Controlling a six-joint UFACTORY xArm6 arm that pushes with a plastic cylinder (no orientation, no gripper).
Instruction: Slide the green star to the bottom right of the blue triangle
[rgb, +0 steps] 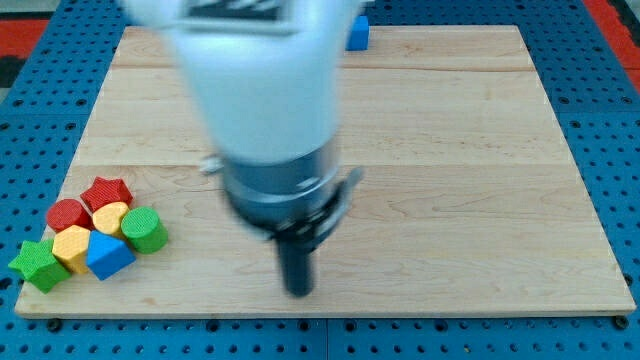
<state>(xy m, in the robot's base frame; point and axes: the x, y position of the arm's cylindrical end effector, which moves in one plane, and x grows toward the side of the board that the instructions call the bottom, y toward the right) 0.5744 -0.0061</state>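
Note:
The green star (38, 264) lies at the bottom left corner of the wooden board (450, 150), at the left end of a cluster of blocks. The blue triangle (108, 255) lies in the same cluster, to the right of the star, with a yellow block (72, 246) between them. My tip (298, 291) is near the bottom middle of the board, far to the right of the cluster and touching no block. The arm's white body (265, 90) hides the upper middle of the board.
The cluster also holds a red star (106, 191), a red cylinder (67, 214), a second yellow block (110, 216) and a green cylinder (144, 229). A blue block (358, 33) sits at the board's top edge, partly hidden by the arm.

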